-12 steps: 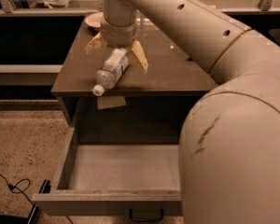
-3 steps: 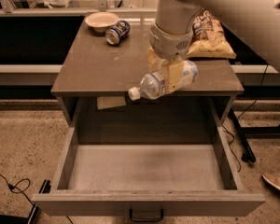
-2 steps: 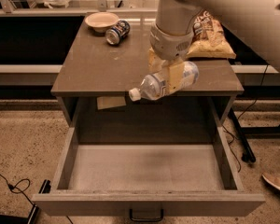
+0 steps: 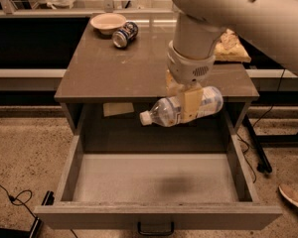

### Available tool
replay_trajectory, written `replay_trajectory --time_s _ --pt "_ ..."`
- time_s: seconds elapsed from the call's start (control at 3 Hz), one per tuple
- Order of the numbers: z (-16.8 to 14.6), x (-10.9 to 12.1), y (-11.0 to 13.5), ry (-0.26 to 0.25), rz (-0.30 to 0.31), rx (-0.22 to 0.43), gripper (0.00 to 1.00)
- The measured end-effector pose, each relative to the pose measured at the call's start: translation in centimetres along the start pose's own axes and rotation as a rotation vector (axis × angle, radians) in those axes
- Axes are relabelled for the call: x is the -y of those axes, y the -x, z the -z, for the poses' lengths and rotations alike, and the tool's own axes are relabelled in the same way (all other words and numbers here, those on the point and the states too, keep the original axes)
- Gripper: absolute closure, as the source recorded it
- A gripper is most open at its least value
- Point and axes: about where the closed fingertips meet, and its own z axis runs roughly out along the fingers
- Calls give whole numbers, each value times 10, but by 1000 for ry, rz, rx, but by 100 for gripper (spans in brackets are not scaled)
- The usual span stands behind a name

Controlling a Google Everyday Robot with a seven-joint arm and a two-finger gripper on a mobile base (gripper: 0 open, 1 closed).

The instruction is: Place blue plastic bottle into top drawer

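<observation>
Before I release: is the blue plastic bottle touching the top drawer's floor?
Apart. The camera view shows the gripper clamping the blue plastic bottle just below the tabletop edge, its shadow lying on the top drawer floor well beneath.

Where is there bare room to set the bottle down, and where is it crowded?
The top drawer has a bare floor from wall to wall, below the blue plastic bottle held sideways in the gripper. The cabinet top is free across its front left; bowl and can crowd the back left, a snack bag the right.
</observation>
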Motion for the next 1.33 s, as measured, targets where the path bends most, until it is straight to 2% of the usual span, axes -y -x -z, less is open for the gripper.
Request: replay_trajectory --time_s 0.33,0.67,1.0,1.33 --pt "-18 -18 3 14 -69 91 100" --pt "-18 -19 4 14 -73 101 100" --pt "-43 -21 5 19 -104 183 100" --pt "-78 -31 26 -2 -155 273 100"
